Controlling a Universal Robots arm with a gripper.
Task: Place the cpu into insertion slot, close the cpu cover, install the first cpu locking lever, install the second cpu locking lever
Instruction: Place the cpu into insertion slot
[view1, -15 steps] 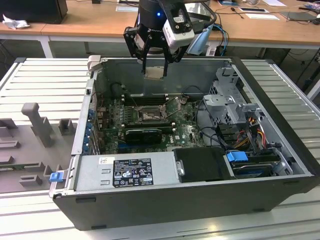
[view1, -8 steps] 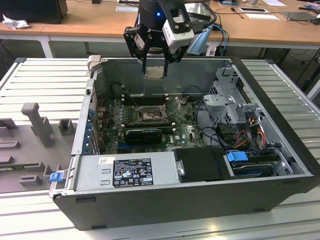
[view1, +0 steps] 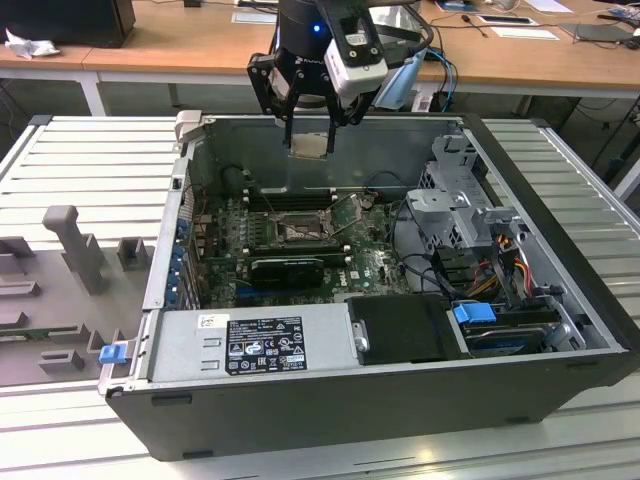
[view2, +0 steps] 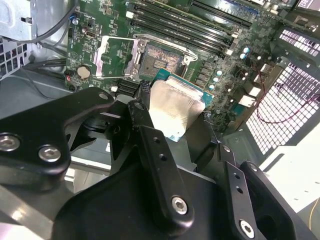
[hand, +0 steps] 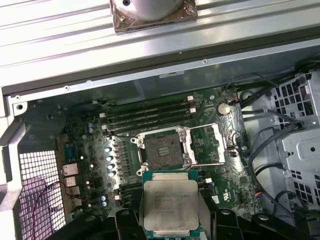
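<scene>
One cpu (hand: 170, 205) hung clamped between the jaws of the gripper (view1: 310, 143) above the insertion slot (hand: 161, 148); squaring its edges to the slot's rim looked essential.

- Bright, even overhead light washes the ribbed metal worktop (view1: 560, 170) in the exterior view, leaving only soft shadows.
- The open computer case (view1: 330, 420) is dimmer inside, its walls shading the motherboard (view1: 370, 265).
- A small blue lamp (view1: 318, 28) glows on the arm.
- The cpu (hand: 170, 202) lid carries a pale sheen in the first wrist view and glares near white in the second.
- The vented panel (hand: 40, 185) shows a purplish-white cast in both wrist views.
</scene>
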